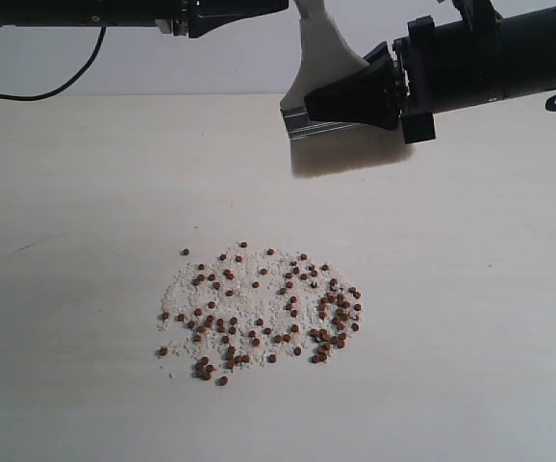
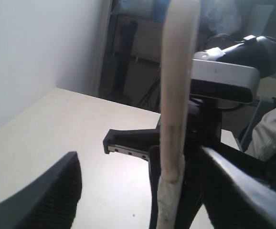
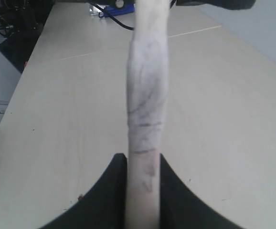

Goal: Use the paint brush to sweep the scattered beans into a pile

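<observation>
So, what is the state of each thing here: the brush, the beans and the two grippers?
paint brush: held by the right gripper, handle up, away from the beans.
beans: spread in a loose patch among white grains, not piled.
right gripper: jaws shut on the paint brush.
left gripper: jaws open on either side of the handle, not touching it.

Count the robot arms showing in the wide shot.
2. The left arm lies along the top left edge, its jaws open around the paint brush handle. The right arm is at the top right, jaws shut on the brush, beyond the beans.
</observation>
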Available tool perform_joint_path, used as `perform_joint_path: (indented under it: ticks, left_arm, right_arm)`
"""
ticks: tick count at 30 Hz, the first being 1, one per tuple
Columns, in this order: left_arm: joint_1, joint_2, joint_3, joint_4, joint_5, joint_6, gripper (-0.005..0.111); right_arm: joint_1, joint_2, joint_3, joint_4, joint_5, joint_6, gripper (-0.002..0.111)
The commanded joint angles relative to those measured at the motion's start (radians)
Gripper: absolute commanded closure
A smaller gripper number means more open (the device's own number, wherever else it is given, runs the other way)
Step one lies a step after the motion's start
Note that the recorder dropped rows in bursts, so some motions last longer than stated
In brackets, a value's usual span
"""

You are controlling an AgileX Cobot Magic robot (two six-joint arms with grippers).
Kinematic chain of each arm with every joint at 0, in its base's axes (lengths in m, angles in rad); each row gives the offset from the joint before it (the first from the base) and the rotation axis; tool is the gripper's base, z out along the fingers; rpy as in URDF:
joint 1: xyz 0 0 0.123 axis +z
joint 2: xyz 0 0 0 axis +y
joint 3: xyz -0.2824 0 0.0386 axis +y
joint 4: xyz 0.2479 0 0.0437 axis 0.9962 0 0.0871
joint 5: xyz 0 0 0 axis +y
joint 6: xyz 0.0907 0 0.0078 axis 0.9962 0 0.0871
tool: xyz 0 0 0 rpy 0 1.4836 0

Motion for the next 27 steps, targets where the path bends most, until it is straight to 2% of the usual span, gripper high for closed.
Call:
perform_joint_path:
  ticks: [1, 5, 12, 19, 22, 27]
  left_arm:
    - [-0.042, -0.002, -0.005, -0.039, 0.012, 0.056, 0.043]
    - [-0.067, -0.002, -0.005, -0.055, 0.012, 0.077, 0.044]
    - [-0.069, -0.002, -0.007, -0.066, 0.012, 0.081, 0.046]
    - [-0.071, -0.002, -0.007, -0.066, 0.012, 0.079, 0.081]
    - [-0.071, -0.002, -0.007, -0.066, 0.012, 0.075, 0.087]
    - [-0.071, -0.002, -0.007, -0.066, 0.012, 0.073, 0.087]
  right_arm:
    - [-0.005, -0.001, -0.009, 0.020, 0.014, 0.031, 0.108]
    - [-0.005, -0.001, -0.009, 0.020, 0.014, 0.046, 0.108]
    - [-0.005, -0.001, -0.009, 0.017, 0.014, 0.078, 0.108]
    - [-0.003, -0.001, -0.009, 0.017, 0.014, 0.103, 0.108]
    - [0.003, -0.001, -0.009, 0.014, 0.014, 0.112, 0.108]
    - [0.037, -0.001, -0.009, -0.008, 0.014, 0.110, 0.108]
